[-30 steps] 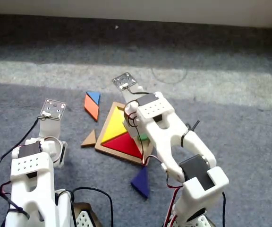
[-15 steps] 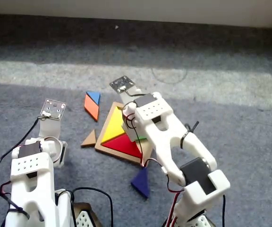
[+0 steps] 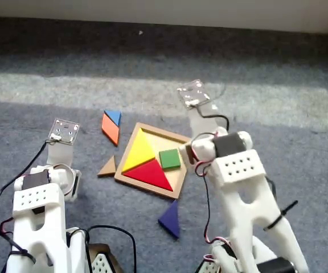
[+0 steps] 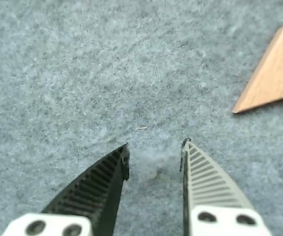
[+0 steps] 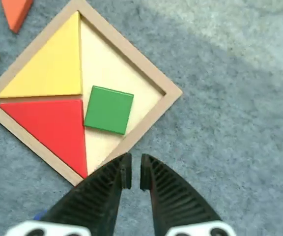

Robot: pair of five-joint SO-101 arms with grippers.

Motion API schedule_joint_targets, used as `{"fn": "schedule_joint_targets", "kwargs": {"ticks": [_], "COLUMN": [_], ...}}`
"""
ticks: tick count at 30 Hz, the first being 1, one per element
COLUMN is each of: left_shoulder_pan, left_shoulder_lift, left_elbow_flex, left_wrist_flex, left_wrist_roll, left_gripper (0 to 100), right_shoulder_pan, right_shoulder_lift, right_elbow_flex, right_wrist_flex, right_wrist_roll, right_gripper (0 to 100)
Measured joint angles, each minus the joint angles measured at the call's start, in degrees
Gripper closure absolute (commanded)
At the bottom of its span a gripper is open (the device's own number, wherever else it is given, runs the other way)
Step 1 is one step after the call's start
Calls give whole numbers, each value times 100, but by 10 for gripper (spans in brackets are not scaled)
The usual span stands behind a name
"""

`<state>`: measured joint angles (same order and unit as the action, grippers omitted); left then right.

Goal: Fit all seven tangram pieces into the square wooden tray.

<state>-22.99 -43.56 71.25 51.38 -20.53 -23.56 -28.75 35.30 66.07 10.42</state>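
Observation:
The square wooden tray (image 3: pixel 182 175) lies on the grey carpet, turned like a diamond. Inside it are a yellow triangle (image 3: pixel 138 153), a red triangle (image 3: pixel 151 172) and a green square (image 3: pixel 169 158). Around it lie a small blue triangle (image 3: pixel 114 116), an orange parallelogram (image 3: pixel 110 131), a wooden triangle (image 3: pixel 108 166) and a dark blue triangle (image 3: pixel 171 218). My right gripper (image 5: pixel 134 172) is shut and empty, just outside the tray's edge (image 5: pixel 168 91) beside the green square (image 5: pixel 108 109). My left gripper (image 4: pixel 155 152) is open over bare carpet, with the wooden triangle (image 4: pixel 273 76) a short way off.
The left arm (image 3: pixel 39 199) stands at the tray's left, the right arm (image 3: pixel 232 165) at its right. Cables trail near both bases. A sunlit band crosses the carpet behind the tray.
The right arm has swung from above the tray out to its right side, uncovering the green square lying in the tray. The left arm has not moved.

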Motion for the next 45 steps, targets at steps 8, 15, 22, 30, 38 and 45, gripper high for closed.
{"fn": "schedule_joint_targets", "kwargs": {"ticks": [8,15,22,30,38,45], "left_shoulder_pan": [62,844,1547,1934,2312,2154], "left_shoulder_lift": [0,316,2040,3675,4378,5345], "left_elbow_flex": [-1521,-2760,-3560,-4000,-4035,-4651], "left_wrist_flex": [844,1758,1969,1969,1732,1530], "left_wrist_roll": [9,334,580,149,53,53], "left_gripper": [733,732,729,729,731,733], "right_shoulder_pan": [1310,2084,2646,2813,2804,2804], "right_shoulder_lift": [-1705,-2637,-3332,-4035,-4308,-4316], "right_elbow_flex": [1600,2514,3429,4624,5108,5371], "right_wrist_flex": [0,0,-9,-791,-1020,-1319], "right_wrist_roll": [0,0,0,0,0,0], "right_gripper": [964,964,964,964,964,964]}}
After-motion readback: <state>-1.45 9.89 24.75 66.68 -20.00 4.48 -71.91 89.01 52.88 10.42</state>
